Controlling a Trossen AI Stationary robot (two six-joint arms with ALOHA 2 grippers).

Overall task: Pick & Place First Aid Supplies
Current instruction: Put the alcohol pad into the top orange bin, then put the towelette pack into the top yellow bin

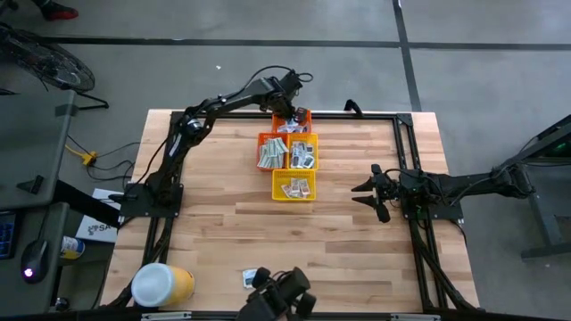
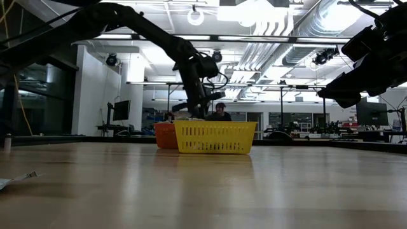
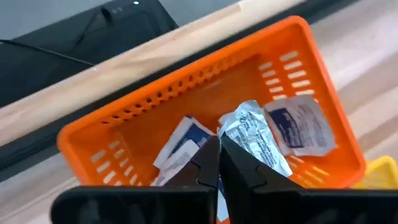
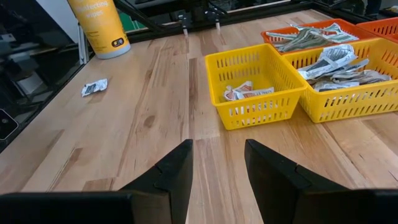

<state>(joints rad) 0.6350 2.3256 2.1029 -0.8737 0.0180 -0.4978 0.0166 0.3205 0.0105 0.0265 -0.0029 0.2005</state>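
My left gripper (image 3: 219, 142) is shut just over the orange basket (image 3: 186, 87) at the table's far edge, which appears in the high view too (image 1: 292, 120). A crinkled white packet (image 3: 255, 140) sits at its fingertips. More white packets with dark blue marks (image 3: 301, 124) lie on the basket's floor. My right gripper (image 1: 361, 193) waits open near the table's right side, with nothing between its fingers (image 4: 217, 155). My left gripper pinches the crinkled packet by its one corner (image 3: 225, 132) between its two fingertips, which slant down from above into the basket. The rest of the packet spreads away from the fingers over the basket's floor; whether it rests there, I cannot tell.
Three more baskets stand in a cluster nearer the table's middle: an orange one (image 1: 271, 152) and two yellow ones (image 1: 302, 152) (image 1: 293, 185), all holding packets. A yellow tub with a white lid (image 1: 161, 285) and a loose packet (image 1: 251, 278) lie near the front edge.
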